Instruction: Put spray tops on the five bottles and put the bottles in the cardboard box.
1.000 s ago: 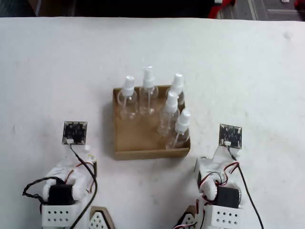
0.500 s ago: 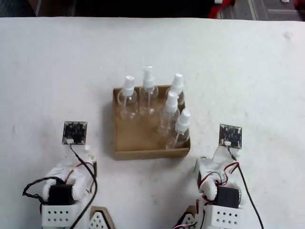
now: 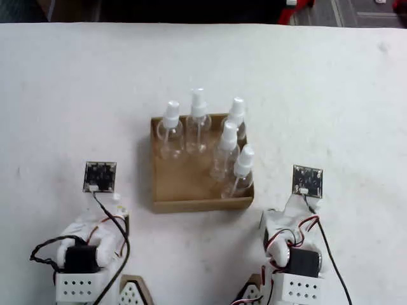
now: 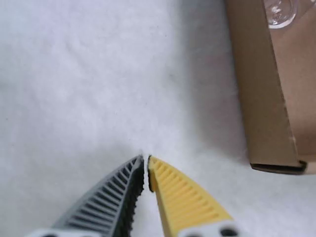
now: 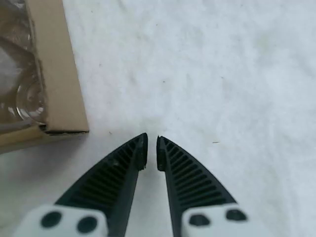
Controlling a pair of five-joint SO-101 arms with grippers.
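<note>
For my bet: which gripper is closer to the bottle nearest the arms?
Right. The right gripper sits off the cardboard box corner holding that bottle; the left gripper, off the opposite corner.

Two white plastic arms, each with ribbed fingers

The left arm (image 3: 86,244) is white moulded plastic with a black servo block (image 3: 81,258), a looping black cable and a small black square circuit board (image 3: 100,176). Its left gripper (image 4: 146,160) pairs a grey ribbed finger (image 4: 113,197) with a yellow one (image 4: 180,197). The right arm (image 3: 286,238) carries red and black wires. Its right gripper (image 5: 151,140) has two black ribbed fingers (image 5: 111,182) on white mounts with dark holes.
</note>
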